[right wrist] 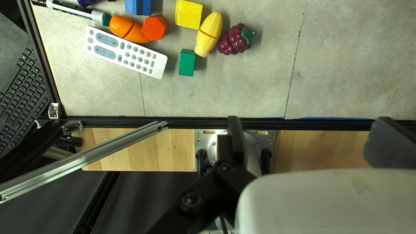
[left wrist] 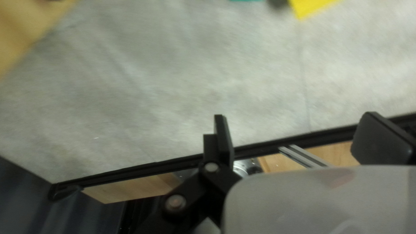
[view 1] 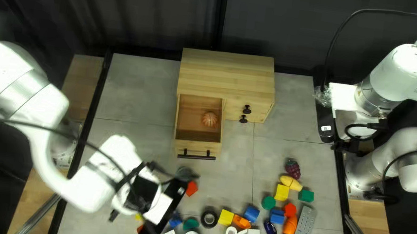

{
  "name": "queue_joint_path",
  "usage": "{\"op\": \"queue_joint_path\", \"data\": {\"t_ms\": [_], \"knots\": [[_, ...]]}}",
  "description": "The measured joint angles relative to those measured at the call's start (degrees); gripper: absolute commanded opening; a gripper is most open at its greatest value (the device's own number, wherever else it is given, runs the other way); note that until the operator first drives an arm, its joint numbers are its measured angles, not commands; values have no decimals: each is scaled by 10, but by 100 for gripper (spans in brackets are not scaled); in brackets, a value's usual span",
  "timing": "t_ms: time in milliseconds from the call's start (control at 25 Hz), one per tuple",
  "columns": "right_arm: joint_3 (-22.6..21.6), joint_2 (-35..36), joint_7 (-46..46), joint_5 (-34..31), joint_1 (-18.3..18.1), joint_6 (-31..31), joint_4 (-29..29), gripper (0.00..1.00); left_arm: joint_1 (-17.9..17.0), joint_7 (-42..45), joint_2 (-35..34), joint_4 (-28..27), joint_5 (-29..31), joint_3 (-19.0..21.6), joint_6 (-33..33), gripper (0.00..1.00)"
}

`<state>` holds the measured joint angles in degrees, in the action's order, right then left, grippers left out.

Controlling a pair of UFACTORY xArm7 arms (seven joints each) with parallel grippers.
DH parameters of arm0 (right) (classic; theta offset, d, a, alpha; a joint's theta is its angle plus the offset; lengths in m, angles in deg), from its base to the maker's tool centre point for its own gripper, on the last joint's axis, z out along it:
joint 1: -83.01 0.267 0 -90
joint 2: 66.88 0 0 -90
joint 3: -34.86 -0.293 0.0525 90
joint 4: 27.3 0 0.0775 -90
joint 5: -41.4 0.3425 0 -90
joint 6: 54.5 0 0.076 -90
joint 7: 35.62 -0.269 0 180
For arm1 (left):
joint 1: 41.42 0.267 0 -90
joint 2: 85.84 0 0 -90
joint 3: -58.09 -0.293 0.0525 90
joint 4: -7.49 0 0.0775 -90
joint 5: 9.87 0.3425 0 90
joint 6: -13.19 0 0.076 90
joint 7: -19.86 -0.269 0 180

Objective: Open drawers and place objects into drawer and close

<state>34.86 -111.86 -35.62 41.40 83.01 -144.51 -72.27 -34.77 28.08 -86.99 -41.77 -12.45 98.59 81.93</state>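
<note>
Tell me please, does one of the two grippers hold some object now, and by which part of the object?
Nothing is held: the left gripper and the right gripper are both open, with no object between their fingers.

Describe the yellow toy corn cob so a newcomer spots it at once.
From the pale wooden cabinet, go down and right in the top left view to the purple toy berries. The corn cob lies beside them. Its rounded, knobbly body sets it apart from the flat-faced yellow cube nearby.

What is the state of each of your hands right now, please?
Left hand: open, nothing between its fingers.
Right hand: open, also holding nothing.
</note>
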Motion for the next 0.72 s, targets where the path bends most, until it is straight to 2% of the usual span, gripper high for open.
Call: {"op": "queue_joint_path", "data": {"t_ms": [600,720], "knots": [[0,0,0,0,0,0,0,100,-1,8,1,9,-1,1,-14,100],[-12,19,3,-5,6,-23,-37,100,-1,8,1,9,-1,1,-14,100]]}}
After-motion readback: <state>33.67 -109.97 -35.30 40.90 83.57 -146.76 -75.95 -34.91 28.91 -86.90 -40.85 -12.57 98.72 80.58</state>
